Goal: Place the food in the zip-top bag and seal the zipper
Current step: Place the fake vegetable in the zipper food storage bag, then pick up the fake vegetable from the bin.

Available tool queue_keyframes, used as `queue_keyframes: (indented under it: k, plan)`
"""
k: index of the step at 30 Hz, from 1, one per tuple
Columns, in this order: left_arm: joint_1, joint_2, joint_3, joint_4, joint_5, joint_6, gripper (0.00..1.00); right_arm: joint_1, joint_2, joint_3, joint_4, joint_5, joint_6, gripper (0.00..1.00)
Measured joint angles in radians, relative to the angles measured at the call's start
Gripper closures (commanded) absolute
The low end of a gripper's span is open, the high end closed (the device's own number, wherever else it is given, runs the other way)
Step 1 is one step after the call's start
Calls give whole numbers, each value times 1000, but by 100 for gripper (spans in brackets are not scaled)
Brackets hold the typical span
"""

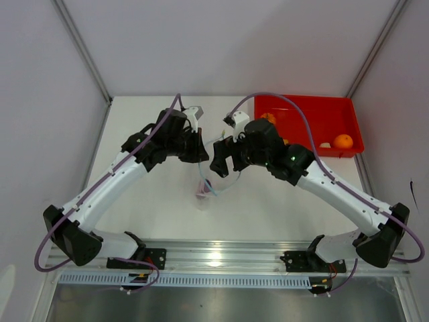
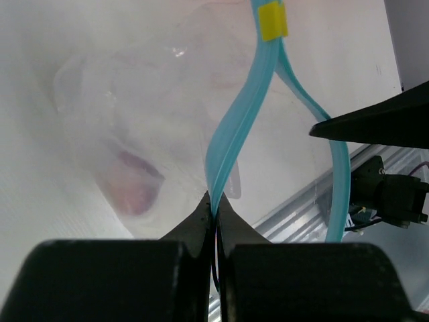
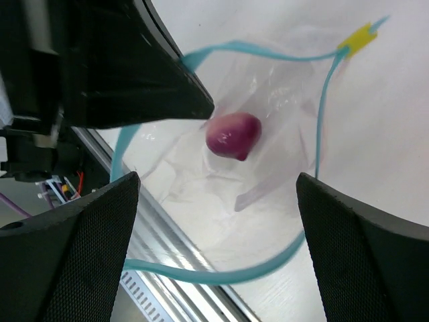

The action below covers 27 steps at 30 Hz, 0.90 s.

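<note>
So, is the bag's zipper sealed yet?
No, the zipper forms a wide open loop, with the purple piece seen through it inside the bag.

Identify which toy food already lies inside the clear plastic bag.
The purple round piece; the orange ball and small whitish piece sit in the red plastic tray.

1 clear crinkly plastic zip-top bag (image 3: pixel 281 94); 1 purple round toy piece (image 3: pixel 232 135); 1 red plastic tray (image 1: pixel 322 111); 1 orange ball (image 1: pixel 343 141); 1 small whitish piece (image 1: pixel 326 144); poss. 1 more orange piece (image 1: pixel 268 117), half-hidden.
</note>
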Motion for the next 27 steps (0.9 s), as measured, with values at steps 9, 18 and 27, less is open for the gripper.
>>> queue_keyframes:
  k: [9,18,27]
  plan:
    - [0,0,-14,16,-6,1,99,-164,-56,65,32,60,44,1]
    - [0,0,-19,24,-5,2,99,-557,11,73,213,75,109,0]
    - [0,-10,-45,52,31,9,99,-646,478,227,293,73,107,1]
